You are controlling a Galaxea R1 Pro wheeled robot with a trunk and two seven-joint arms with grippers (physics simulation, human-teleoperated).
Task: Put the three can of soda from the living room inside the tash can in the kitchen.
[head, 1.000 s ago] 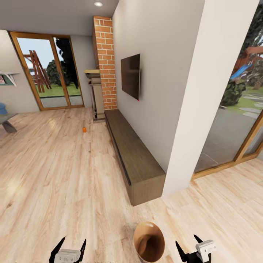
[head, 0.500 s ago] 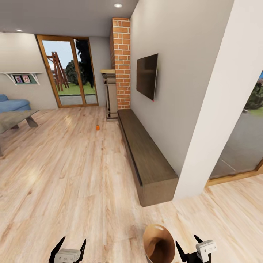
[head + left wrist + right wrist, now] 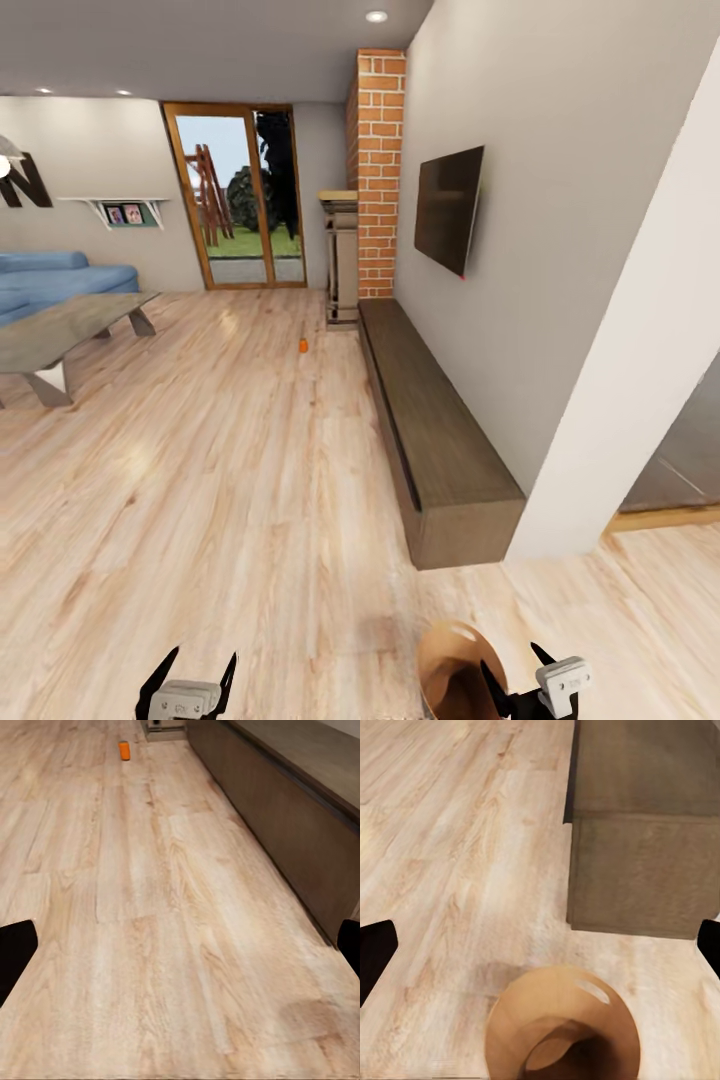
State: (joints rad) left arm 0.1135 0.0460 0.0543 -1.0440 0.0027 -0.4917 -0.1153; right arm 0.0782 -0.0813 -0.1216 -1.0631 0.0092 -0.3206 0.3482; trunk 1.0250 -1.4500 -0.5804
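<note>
Far across the light wood floor (image 3: pixel 200 480), in the head view, a small bright orange soda can (image 3: pixel 303 345) stands near the long dark low cabinet (image 3: pixel 435 440). Nearest, the glossy copper-brown bin (image 3: pixel 450 665) sits between the open left hand (image 3: pixel 190 678) and the open right hand (image 3: pixel 515 675).

Left wrist view: the can (image 3: pixel 124 750) stands far off beside the cabinet (image 3: pixel 300 832).

Right wrist view: the bin (image 3: pixel 561 1031) sits just before the cabinet's end (image 3: pixel 637 874).

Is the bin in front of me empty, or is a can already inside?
Empty as far as visible: the trash can shows only bare copper interior; its very bottom is cut off.
</note>
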